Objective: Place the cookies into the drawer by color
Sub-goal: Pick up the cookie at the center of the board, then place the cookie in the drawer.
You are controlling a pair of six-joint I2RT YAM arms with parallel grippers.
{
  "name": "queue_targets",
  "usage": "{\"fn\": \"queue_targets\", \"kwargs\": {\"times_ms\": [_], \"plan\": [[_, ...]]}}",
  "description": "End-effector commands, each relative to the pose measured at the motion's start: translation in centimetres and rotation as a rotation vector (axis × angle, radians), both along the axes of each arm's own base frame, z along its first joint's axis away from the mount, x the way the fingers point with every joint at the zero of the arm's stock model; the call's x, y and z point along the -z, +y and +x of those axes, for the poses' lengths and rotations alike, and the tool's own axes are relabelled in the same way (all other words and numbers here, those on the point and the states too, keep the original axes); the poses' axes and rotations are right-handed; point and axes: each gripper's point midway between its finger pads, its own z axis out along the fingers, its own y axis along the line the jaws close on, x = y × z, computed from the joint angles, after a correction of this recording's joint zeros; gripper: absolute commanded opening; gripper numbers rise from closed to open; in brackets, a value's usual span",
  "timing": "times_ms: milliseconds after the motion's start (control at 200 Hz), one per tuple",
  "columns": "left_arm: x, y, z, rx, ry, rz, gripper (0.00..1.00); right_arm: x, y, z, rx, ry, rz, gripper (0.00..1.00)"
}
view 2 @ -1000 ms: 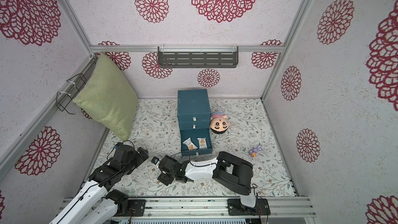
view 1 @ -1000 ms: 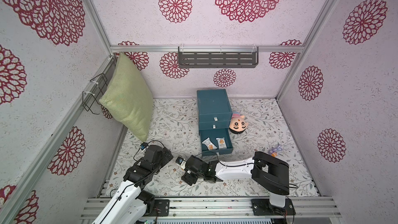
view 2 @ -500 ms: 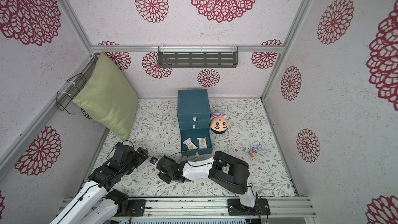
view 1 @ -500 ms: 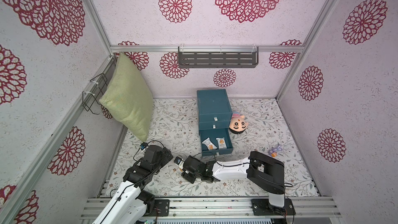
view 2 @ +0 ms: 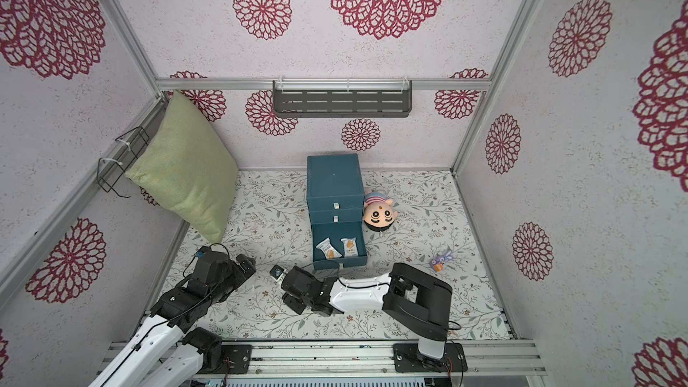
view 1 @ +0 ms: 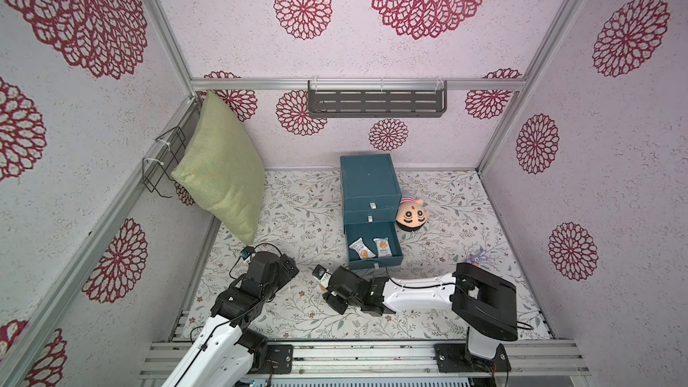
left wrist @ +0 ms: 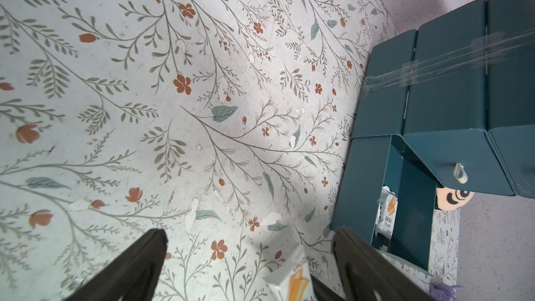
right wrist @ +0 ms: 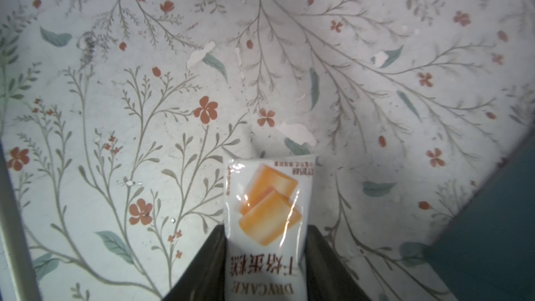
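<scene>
Two white cookie packets (view 1: 382, 247) lie side by side in the pulled-out bottom drawer (view 1: 376, 263) of the dark teal drawer chest (view 1: 366, 180), whose two upper drawers are closed. My right gripper (right wrist: 265, 231) is closed partway on a third white cookie packet (right wrist: 266, 198), one finger pressed against each long edge, the orange biscuit print facing my wrist camera. I hold it low over the floral mat (view 1: 298, 217), near the open drawer's front corner on my left arm's side; whether it touches the mat I cannot tell. My left gripper (left wrist: 249, 235) hangs nearby with its fingers spread wide and nothing between them. Beside the chest sits a pink plush head (view 1: 410, 215), touching its side, and a small purple figure (view 1: 478, 256) lies well apart.
</scene>
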Motion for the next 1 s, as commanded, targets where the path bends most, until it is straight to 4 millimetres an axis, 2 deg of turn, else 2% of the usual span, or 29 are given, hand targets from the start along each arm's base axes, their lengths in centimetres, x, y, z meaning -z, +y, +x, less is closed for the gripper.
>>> {"fn": "queue_targets", "kwargs": {"times_ms": [0,200,350,500,635,850,996], "plan": [[0.1,0.5,-0.3,-0.009,0.006,0.013,0.97,-4.7,-1.3,2.7,0.102,-0.032,0.131,0.45],[0.2,0.4,-0.3,-0.007,0.008,0.01,0.98,-8.5,-5.8,5.9,0.219,-0.04,0.252,0.45],[0.0,0.3,-0.2,-0.004,0.002,0.003,0.97,-9.5,-9.7,8.4,0.316,-0.05,0.294,0.45],[0.1,0.0,-0.1,0.003,0.0,-0.005,0.98,-9.2,-13.2,10.3,0.396,-0.055,0.295,0.45],[0.2,-0.4,0.1,0.019,0.002,-0.02,0.97,-8.5,-15.5,11.6,0.452,-0.049,0.299,0.45],[0.4,-0.9,0.5,0.04,-0.011,-0.031,0.97,-7.5,-17.8,13.7,0.514,-0.031,0.297,0.45],[0.2,-1.6,1.2,0.067,-0.013,-0.035,0.97,-6.9,-18.4,15.3,0.536,-0.012,0.311,0.45]]}}
